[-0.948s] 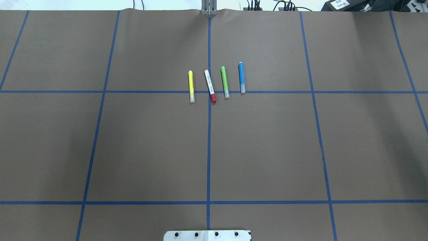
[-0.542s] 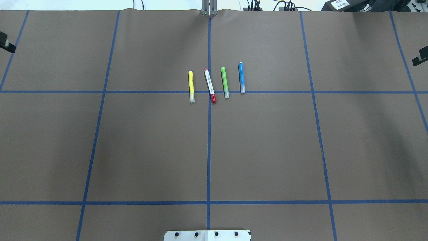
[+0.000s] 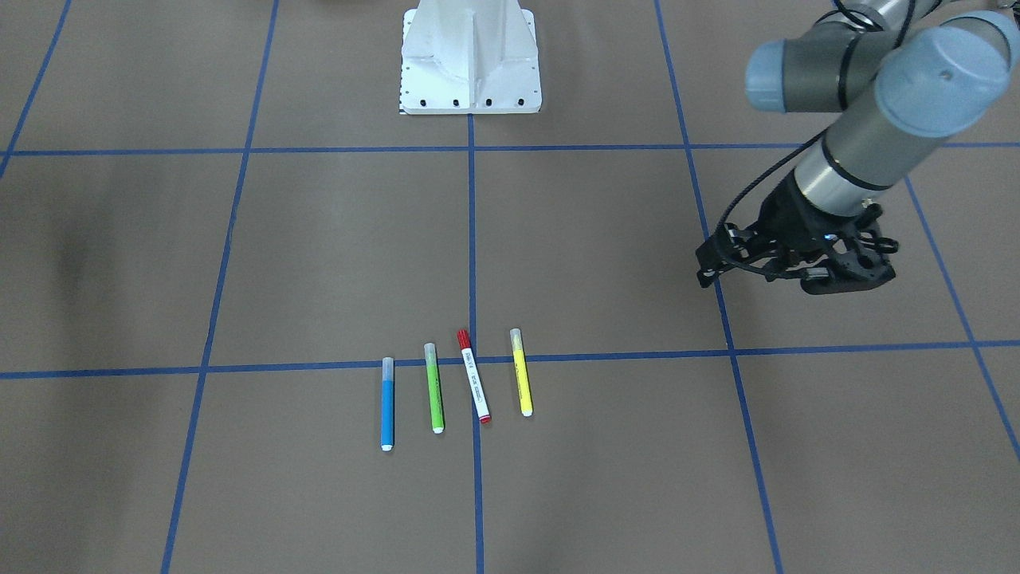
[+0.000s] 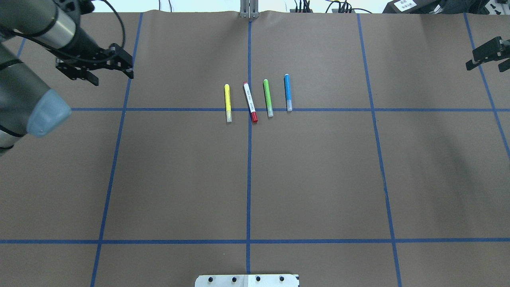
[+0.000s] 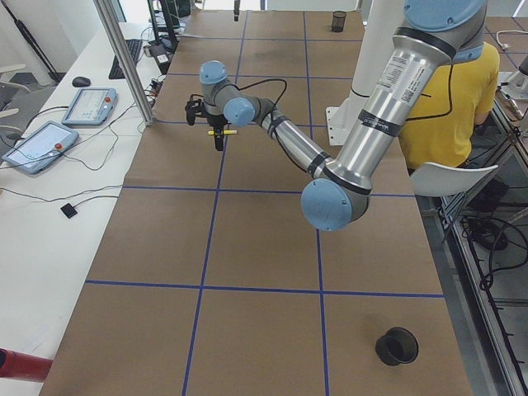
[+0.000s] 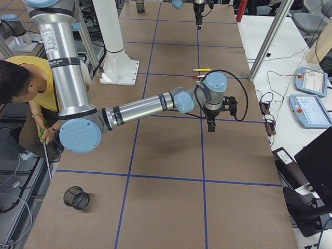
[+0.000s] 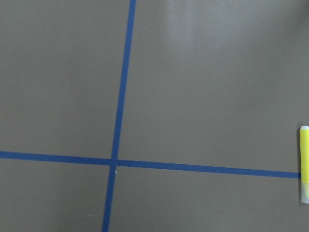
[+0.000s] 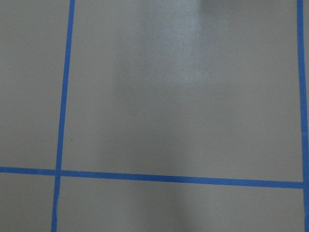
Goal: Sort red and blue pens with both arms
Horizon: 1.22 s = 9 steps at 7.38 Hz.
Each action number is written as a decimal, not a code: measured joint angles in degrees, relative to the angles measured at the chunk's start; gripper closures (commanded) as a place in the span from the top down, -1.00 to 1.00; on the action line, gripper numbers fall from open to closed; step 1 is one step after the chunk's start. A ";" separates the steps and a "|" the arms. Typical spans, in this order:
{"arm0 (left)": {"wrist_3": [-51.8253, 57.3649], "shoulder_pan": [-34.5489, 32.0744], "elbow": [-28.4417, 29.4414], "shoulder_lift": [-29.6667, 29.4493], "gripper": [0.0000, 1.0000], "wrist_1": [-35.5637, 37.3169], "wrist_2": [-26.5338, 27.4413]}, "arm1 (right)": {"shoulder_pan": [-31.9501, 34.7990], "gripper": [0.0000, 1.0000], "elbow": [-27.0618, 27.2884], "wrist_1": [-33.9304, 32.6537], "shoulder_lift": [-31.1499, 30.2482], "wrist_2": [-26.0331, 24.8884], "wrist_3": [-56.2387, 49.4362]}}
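Four pens lie side by side near the table's middle. The red pen (image 4: 250,102) (image 3: 473,375), white-barrelled with a red cap, rests on the centre tape line. The blue pen (image 4: 287,92) (image 3: 387,404) is the rightmost in the overhead view. My left gripper (image 4: 112,75) (image 3: 773,279) hovers open and empty, well to the left of the pens. At the far right edge, my right gripper (image 4: 486,65) also looks open and holds nothing. Neither wrist view shows fingers.
A yellow pen (image 4: 227,103) (image 7: 304,164) and a green pen (image 4: 267,97) flank the red one. The robot base (image 3: 470,60) stands at the table's edge. A black mesh cup (image 6: 76,197) and a black cup (image 5: 397,346) sit at the table's ends. A person (image 5: 450,91) sits behind the robot.
The left arm has swung into the overhead view from the left edge toward the pens. The right gripper has crept in from the right edge. The pens have not moved.
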 measured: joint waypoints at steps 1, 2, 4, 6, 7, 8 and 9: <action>-4.04 3.66 0.40 -3.79 1.00 3.70 2.55 | -0.72 0.99 0.00 -0.02 0.26 -0.23 0.64; -7.24 6.98 1.44 -6.89 1.00 5.45 5.22 | -1.14 0.99 -0.03 0.00 0.35 -0.49 0.86; -9.73 12.11 7.38 -14.11 0.98 6.30 9.73 | -1.49 0.99 -0.04 0.05 0.39 -0.69 0.97; -10.13 14.78 16.59 -22.06 0.97 5.79 11.83 | -1.60 0.99 -0.04 0.08 0.40 -0.68 0.98; -10.49 15.51 20.11 -24.29 0.97 4.21 12.06 | -1.63 0.99 -0.04 0.12 0.40 -0.70 0.98; -11.64 16.39 24.18 -25.95 0.84 0.79 12.48 | -1.64 0.99 -0.03 0.17 0.40 -0.68 1.01; -13.00 17.52 28.23 -27.34 0.72 -2.58 13.67 | -1.65 0.99 -0.02 0.21 0.40 -0.68 1.04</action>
